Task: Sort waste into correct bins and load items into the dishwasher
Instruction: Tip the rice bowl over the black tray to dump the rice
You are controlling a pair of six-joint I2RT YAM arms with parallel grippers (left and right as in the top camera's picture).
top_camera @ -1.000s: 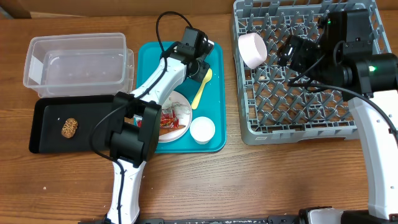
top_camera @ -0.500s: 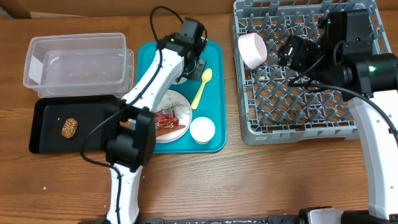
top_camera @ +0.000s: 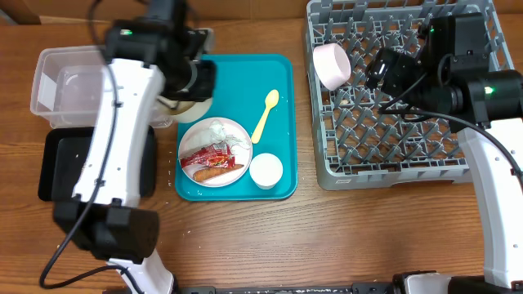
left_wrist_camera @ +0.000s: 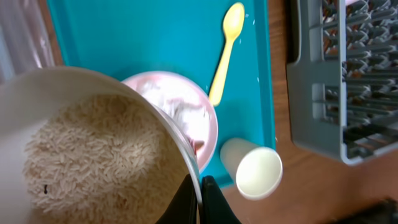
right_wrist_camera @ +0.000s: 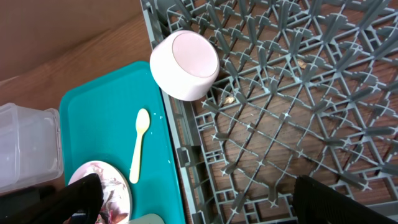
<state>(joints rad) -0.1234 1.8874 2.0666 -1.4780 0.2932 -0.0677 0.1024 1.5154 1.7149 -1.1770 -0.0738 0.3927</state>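
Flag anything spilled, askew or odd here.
The pale pink bowl lies tipped on its side at the edge of the grey rack nearest the teal tray, its opening facing sideways. A tan crumb sits on the grid beside it. The left gripper pinches the rim of a rice-filled bowl; no spill from it shows.

**Three views: one high, two on the wrists**

The overhead camera looks straight down from high up on the whole desk [top_camera: 327,245]. It has the teal tray [top_camera: 237,82] near the middle and the grey rack [top_camera: 384,176] at the right. The left wrist camera hangs very near over the bowl of rice [left_wrist_camera: 15,124], which fills its lower left, and it faces down on the tray. The right wrist camera looks down, a little slanted, from above the rack's left part, and is less near. All three views share the yellow spoon [top_camera: 265,118] and the tray's right side.
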